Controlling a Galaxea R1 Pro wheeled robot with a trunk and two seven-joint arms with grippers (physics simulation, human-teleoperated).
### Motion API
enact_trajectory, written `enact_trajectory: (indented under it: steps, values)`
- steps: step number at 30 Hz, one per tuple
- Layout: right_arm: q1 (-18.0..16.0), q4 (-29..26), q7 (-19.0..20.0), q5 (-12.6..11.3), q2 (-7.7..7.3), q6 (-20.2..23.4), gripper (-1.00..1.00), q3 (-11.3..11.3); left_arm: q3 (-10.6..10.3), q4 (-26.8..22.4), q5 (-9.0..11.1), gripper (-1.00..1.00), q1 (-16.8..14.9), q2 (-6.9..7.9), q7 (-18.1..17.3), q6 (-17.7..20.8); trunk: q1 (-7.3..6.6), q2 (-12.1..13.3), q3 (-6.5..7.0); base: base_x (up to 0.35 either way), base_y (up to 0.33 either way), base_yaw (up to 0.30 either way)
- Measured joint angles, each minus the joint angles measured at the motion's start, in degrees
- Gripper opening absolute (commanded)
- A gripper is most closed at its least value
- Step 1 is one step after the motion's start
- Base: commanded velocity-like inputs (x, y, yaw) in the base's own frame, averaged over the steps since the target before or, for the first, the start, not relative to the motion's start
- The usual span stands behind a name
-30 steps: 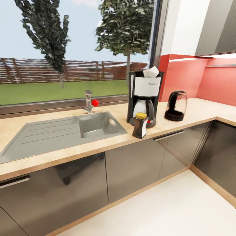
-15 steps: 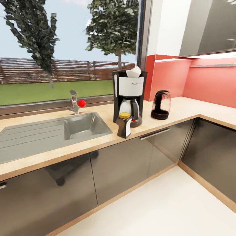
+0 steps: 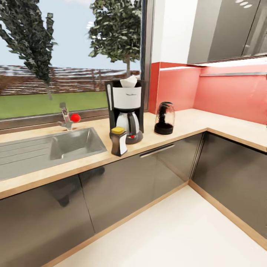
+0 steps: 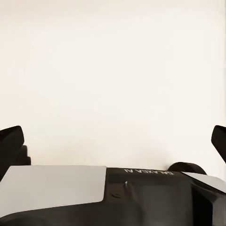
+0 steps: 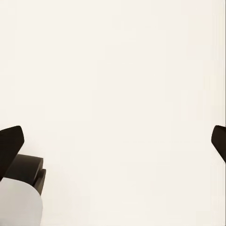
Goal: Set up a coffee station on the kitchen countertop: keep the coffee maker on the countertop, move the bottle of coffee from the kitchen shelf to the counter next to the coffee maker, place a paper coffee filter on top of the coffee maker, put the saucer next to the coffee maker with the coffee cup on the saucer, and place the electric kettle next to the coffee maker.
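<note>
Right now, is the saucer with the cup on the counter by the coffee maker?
No. By the coffee maker stand the bottle of coffee and the electric kettle; no saucer or cup there.

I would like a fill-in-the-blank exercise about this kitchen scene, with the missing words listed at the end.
1. The paper coffee filter sits on top of the ____.
2. The bottle of coffee has a lid of ____ colour.
3. Seen from the head view, the electric kettle stands to the ____ of the coffee maker.
4. The tap behind the sink has a ____ knob.

Missing words: coffee maker; yellow; right; red
</note>
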Motion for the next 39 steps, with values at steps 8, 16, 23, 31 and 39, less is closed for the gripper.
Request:
enact_trajectory:
  steps: [8, 16, 23, 31, 39]
  values:
    - [0.06, -0.01, 0.03, 0.02, 0.01, 0.0, 1.0, 0.09, 0.0, 0.0, 0.0, 1.0, 0.0, -0.02, 0.02, 0.06, -0.01, 0.0, 0.0, 0.086, -0.319, -0.001]
    - [0.06, 0.04, 0.03, 0.02, 0.09, 0.0, 1.0, 0.17, 0.0, 0.0, 0.0, 1.0, 0.0, -0.01, 0.05, 0.07, -0.02, 0.0, 0.0, 0.161, -0.306, 0.0]
    - [0.06, 0.07, 0.03, 0.02, 0.14, 0.0, 1.0, 0.18, 0.0, 0.0, 0.0, 1.0, 0.0, -0.02, 0.04, 0.07, -0.02, 0.0, 0.0, 0.19, -0.293, 0.0]
    - [0.07, 0.09, -0.13, 0.01, 0.23, -0.02, 1.0, 0.17, 0.0, -0.01, 0.02, 1.0, 0.01, -0.01, 0.0, 0.05, 0.0, 0.0, 0.0, 0.134, -0.194, 0.141]
    - [0.11, 0.09, -0.2, 0.16, 0.32, -0.06, 1.0, 0.25, 0.0, -0.01, 0.02, 1.0, 0.02, -0.01, 0.01, 0.04, 0.0, 0.0, 0.0, 0.012, -0.017, 0.263]
